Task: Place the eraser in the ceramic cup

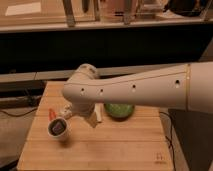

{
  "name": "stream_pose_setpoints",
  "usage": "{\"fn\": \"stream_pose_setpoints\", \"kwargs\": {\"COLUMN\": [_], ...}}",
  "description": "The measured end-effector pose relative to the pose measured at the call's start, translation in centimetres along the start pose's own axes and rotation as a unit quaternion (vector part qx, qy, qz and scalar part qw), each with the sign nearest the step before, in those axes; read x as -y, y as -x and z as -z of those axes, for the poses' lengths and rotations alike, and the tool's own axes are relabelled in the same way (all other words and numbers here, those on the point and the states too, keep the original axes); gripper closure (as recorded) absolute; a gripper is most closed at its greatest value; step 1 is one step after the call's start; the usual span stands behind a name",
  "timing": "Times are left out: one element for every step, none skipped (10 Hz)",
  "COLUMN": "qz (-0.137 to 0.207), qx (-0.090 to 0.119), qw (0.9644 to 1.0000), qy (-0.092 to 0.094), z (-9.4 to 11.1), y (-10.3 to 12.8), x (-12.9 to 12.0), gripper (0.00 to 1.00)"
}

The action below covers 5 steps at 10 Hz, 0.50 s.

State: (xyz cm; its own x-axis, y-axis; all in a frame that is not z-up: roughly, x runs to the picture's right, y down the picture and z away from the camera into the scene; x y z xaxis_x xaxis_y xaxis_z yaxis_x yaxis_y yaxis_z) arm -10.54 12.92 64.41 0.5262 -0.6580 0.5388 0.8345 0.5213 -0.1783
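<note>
The white ceramic cup [59, 128] stands on the wooden table [115, 150] at the left front. Its mouth looks dark, and I cannot tell if that is the black eraser or shadow. No eraser shows elsewhere. My big white arm [145, 90] reaches in from the right, and its wrist bends down over the table's left middle. The gripper [76, 116] hangs under the wrist, just above and to the right of the cup.
A green bowl [119, 110] sits mid-table, half hidden under the arm. A white flat piece [99, 114] lies just left of it. A small orange-red object [51, 114] lies behind the cup. A dark shelf front runs along the back.
</note>
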Motion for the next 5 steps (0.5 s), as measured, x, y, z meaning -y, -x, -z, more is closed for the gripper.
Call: {"fn": "stream_pose_setpoints", "kwargs": {"qz": [0.001,0.002,0.001,-0.001,-0.005], "qx": [0.005,0.011,0.021,0.033,0.044], "qw": [1.0000,0.9999,0.9996,0.9990,0.9983], "qy": [-0.004,-0.009,-0.019,-0.029,-0.037], "z": [0.0,0.1,0.3,0.5,0.5], "y": [0.0,-0.2,-0.4,-0.7,-1.1], "x": [0.0,-0.1,-0.3,-0.5,-0.7], "gripper": [0.20,0.20,0.20,0.20,0.20]}}
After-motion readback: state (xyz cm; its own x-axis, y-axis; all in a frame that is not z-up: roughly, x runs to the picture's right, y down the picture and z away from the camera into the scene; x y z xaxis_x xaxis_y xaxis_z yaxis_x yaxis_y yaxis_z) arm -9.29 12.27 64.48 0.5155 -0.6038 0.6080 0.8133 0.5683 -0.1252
